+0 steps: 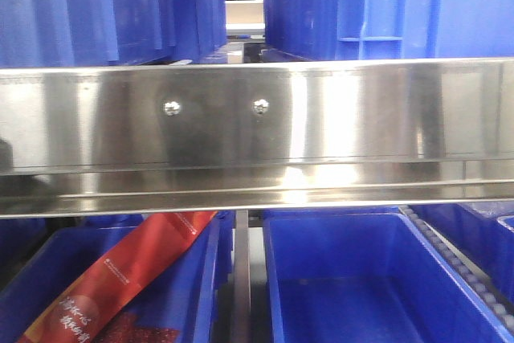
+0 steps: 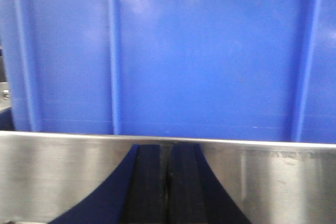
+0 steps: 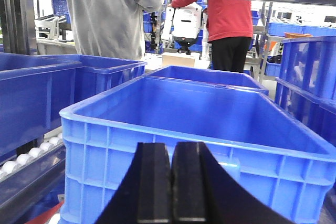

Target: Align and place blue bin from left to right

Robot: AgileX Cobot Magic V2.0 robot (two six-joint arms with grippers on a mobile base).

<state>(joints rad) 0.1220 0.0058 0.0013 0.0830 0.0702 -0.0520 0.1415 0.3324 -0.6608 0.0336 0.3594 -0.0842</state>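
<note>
Steel shelf rail (image 1: 257, 130) up close; blue bins (image 1: 377, 6) above; warehouse racking beyond.

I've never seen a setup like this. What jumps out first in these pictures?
Blue plastic bins everywhere: a big open empty one fills the right wrist view, just beyond the shut right gripper. In the front view a shiny steel shelf rail crosses the middle, and a red printed package lies in the lower left bin.

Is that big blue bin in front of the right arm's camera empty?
Looks empty: the blue bin shows bare inner walls; its floor is hidden.
</note>
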